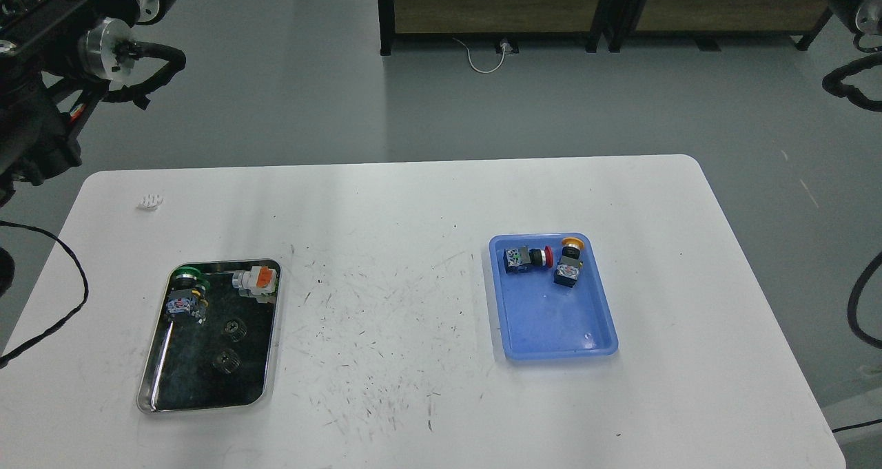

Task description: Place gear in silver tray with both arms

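Tray of shiny silver (155, 376), dark mirror bottom; both hands' states untellable.

Blue tray (601, 314): on the table's right half, well apart from the left arm (41, 76), nearer the right arm (858, 7).
Red-button switch (527, 258): lying on its side in the blue tray's far left corner.
Yellow-button switch (569, 264): just beside the red one, in the far right corner.
Table (413, 207): white, with dark scuffs at its middle.
Wooden cabinets (496, 1): on the floor beyond the table.
White cable (482, 61): on the floor before them.
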Available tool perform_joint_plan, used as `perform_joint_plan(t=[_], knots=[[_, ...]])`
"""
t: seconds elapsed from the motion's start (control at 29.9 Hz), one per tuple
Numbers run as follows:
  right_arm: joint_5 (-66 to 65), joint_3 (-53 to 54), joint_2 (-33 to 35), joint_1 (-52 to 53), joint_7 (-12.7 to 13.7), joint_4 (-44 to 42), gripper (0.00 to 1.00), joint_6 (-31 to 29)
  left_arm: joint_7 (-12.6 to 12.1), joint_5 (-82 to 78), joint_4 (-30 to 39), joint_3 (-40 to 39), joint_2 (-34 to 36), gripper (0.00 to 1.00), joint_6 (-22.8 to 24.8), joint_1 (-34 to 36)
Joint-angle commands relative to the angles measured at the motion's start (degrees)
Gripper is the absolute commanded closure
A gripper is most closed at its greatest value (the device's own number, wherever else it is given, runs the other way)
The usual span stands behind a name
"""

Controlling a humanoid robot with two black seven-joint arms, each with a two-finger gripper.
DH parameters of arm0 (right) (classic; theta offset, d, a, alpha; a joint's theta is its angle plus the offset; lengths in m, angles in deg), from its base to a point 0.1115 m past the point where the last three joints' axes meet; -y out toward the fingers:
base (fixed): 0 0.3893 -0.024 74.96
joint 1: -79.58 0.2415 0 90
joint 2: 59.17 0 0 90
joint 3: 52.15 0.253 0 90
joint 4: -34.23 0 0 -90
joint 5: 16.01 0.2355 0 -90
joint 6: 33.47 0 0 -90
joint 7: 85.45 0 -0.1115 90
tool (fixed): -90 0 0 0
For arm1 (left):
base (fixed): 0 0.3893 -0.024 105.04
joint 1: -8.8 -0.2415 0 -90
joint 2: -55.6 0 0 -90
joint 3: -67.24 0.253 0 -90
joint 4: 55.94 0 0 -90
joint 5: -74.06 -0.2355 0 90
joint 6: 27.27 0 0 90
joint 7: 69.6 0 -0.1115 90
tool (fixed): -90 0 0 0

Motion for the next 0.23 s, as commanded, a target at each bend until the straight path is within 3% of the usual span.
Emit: perform_joint_plan(t=[0.0, 0.2], knots=[[0.0, -0.9, 0.1, 0.2, -0.5, 0.0, 0.0, 0.1, -0.1, 0.0, 0.1, -0.1, 0.1, 0.02, -0.1, 0.6], [0.0, -0.1, 1.4, 1.0, -0.7, 0.7, 0.0, 0.1, 0.8, 0.0, 0.4, -0.1, -0.5, 0.02, -2.5, 0.8]])
